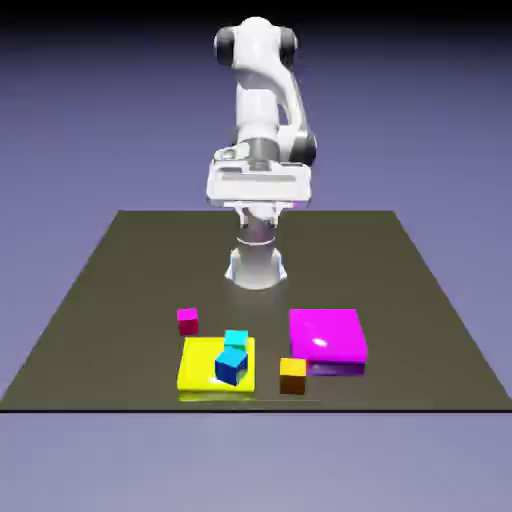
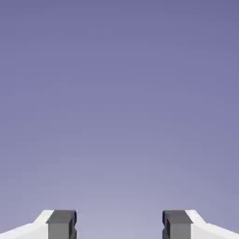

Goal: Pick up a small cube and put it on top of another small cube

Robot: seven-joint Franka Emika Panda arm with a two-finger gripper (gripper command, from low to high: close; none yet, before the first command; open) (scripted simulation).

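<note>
The exterior view showed the red cube [image 1: 188, 322] flat on the dark table [image 1: 150, 270], toward the exterior view's left, just beyond the far left corner of the yellow slab [image 1: 196, 370] as the camera saw it, and apart from it. It sat upright, one face nearly square to the camera, turned only slightly; being a cube, it had no long axis that could be made out, its edges looking about equal.

The gripper [image 2: 119, 225] was spread, its two grey tips wide apart at the bottom of the hand view, with only blue-violet backdrop [image 2: 119, 116] between and beyond them. It pinched nothing and touched nothing. In the exterior view it hung in front of the arm [image 1: 257, 110], well apart from all the cubes.

The red cube was small and plain, bright magenta-pink on top and deeper crimson on the side toward the camera. It looked close in size to the orange cube [image 1: 293, 377], which stood between the yellow slab and the larger magenta slab [image 1: 327, 335]. The blue cube [image 1: 231, 366] showed over the yellow slab, looking tilted and partly hiding the cyan cube [image 1: 236, 339]; whether those two touched could not be told.
</note>
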